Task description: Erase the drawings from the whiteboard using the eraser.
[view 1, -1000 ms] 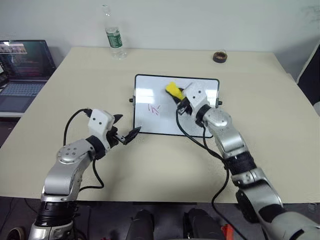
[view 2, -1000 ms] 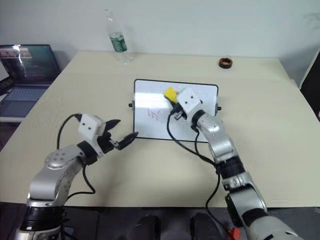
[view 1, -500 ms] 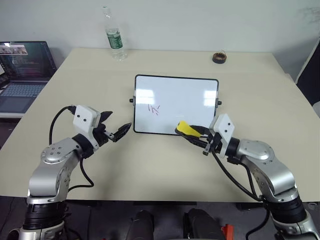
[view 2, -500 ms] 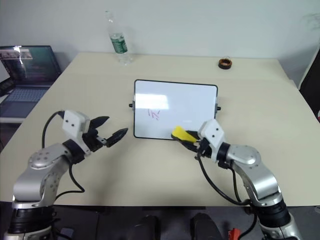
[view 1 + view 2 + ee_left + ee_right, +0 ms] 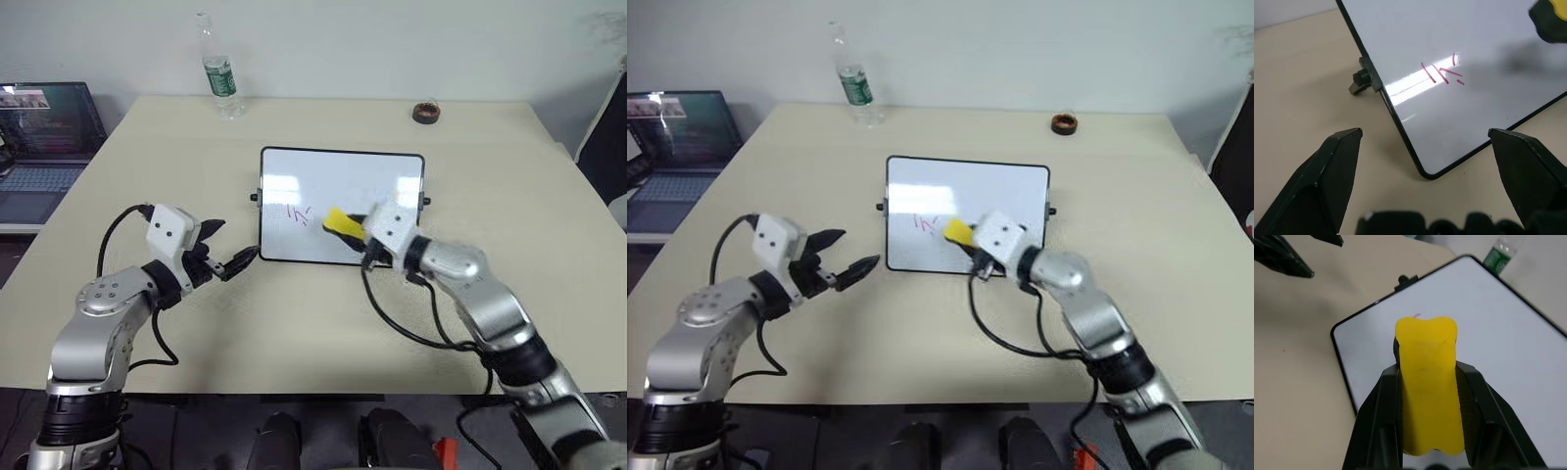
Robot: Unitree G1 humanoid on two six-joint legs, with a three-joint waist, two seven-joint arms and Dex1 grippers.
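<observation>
Two grippers over the bench [image 5: 323, 323], both near its middle. Right gripper [image 5: 351, 227] pinching the eraser [image 5: 340, 222] between its black fingers [image 5: 1378, 406], yellow block pointing out ahead of them, over the near half of the whiteboard [image 5: 372, 181]; contact with the board surface impossible to judge. Whiteboard propped up at a tilt at the middle of the bench, short sides to left and right, black knobs [image 5: 1359, 83] on each. Drawings [image 5: 298, 212], a small cluster of red strokes, on the left part of the board, just beside the eraser's tip and not covered by it. Left gripper [image 5: 235, 261] spread wide, holding nothing, just off the board's near left corner, fingertips [image 5: 1347, 142] apart from the frame. Bottle [image 5: 217, 70] at the far edge, toward the left corner; dark coil [image 5: 426, 112] at the far edge toward the right; laptop [image 5: 44, 137] beyond the left edge
</observation>
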